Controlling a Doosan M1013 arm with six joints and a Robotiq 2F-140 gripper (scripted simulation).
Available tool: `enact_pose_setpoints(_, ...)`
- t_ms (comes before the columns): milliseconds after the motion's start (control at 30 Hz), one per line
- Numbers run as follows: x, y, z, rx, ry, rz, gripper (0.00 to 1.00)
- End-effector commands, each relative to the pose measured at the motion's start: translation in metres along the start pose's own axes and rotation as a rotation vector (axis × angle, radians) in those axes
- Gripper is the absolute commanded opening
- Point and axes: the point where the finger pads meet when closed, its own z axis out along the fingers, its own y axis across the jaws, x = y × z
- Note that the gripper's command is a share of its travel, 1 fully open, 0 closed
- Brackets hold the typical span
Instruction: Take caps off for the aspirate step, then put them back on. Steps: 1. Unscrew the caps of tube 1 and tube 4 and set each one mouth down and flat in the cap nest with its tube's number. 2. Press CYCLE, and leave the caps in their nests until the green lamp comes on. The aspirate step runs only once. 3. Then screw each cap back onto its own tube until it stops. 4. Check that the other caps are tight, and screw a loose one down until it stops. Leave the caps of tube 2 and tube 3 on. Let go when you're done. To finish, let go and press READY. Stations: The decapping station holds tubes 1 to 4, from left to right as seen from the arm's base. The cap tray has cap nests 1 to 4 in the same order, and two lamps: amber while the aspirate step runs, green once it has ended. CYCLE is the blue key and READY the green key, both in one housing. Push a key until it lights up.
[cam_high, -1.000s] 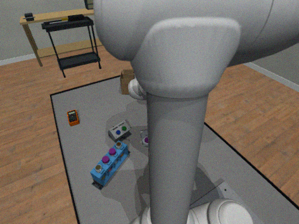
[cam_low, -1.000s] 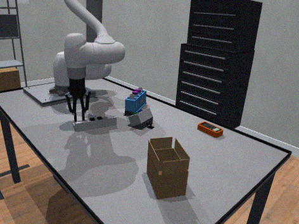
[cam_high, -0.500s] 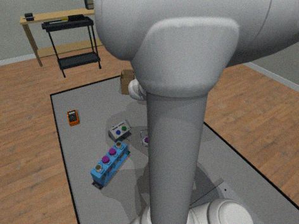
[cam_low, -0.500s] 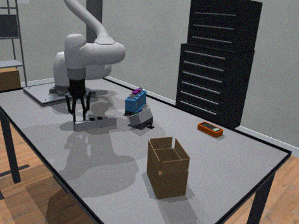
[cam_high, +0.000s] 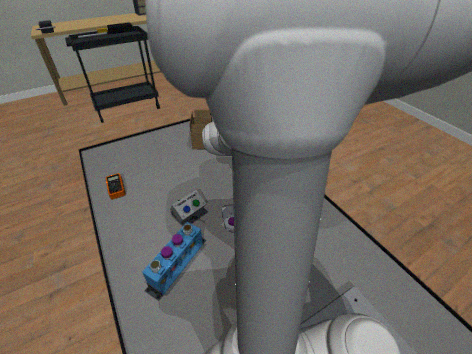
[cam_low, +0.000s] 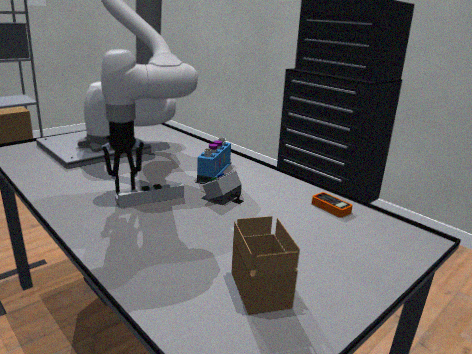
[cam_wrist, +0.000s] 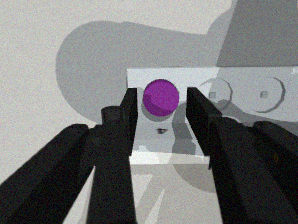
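Between the jaws, w/ a gap showing on each side, sits a purple cap (cam_wrist: 160, 98) in the end nest of the grey tray (cam_wrist: 200, 80). Jaws are apart, gripping nothing, fingers straddling the cap w/o touching it. Cap lies on the tray; whether mouth down, can't tell. Just right of the jaws in wrist view, two more nests (cam_wrist: 216, 93) show bare. Exterior view: jaws (cam_low: 123, 189) point straight down at the near end of the tray (cam_low: 150, 195). Past the tray's far end sits the grey key box (cam_low: 222, 186); top view shows its blue key (cam_high: 186, 209) and green key (cam_high: 196, 203). Just beyond that, the blue rack (cam_high: 172, 257): two purple caps (cam_high: 171, 245) on the middle tubes, both end tubes (cam_high: 155, 265) uncapped. Well off from the jaws on the desk (cam_low: 350, 240): open carton (cam_low: 265, 262) and orange meter (cam_low: 332, 204).
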Motion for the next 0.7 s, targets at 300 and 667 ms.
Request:
enact_pose_setpoints(300,-0.001,0.0,-0.054,0.0,-0.001,0.0,0.36)
enact_pose_setpoints(667,-0.001,0.0,-0.109,0.0,-0.001,0.0,0.36)
